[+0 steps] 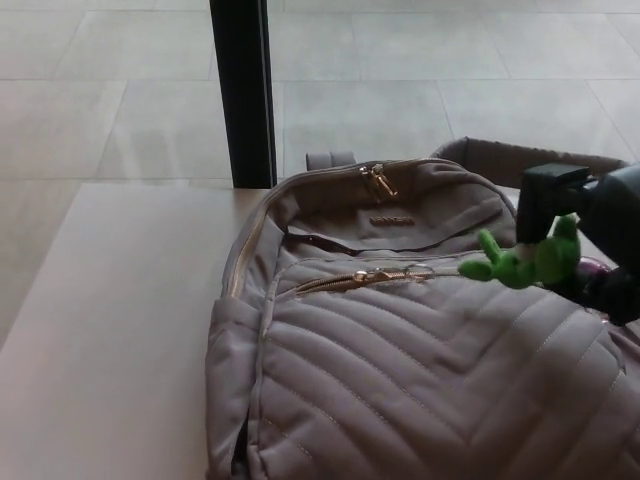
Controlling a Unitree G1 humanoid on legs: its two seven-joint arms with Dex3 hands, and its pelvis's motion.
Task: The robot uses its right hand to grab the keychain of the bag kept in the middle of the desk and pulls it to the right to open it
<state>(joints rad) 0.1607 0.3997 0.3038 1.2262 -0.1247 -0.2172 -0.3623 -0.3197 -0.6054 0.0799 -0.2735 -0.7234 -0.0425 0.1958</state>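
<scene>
The robot's right hand (590, 240), a bulky black form entering at the picture's right edge, has its fingers closed around a bright green plush keychain (525, 262), held just above the right side of a grey backpack (420, 370). The bag lies flat in the middle of a pale, smooth desk (110, 330), its quilted fabric stitched in chevron lines. A gold-toned zipper (365, 277) runs across the front pocket toward the keychain. A small metal plate (391, 221) sits on the upper panel; any lettering is too small to read. A black post (242, 90) stands behind.
</scene>
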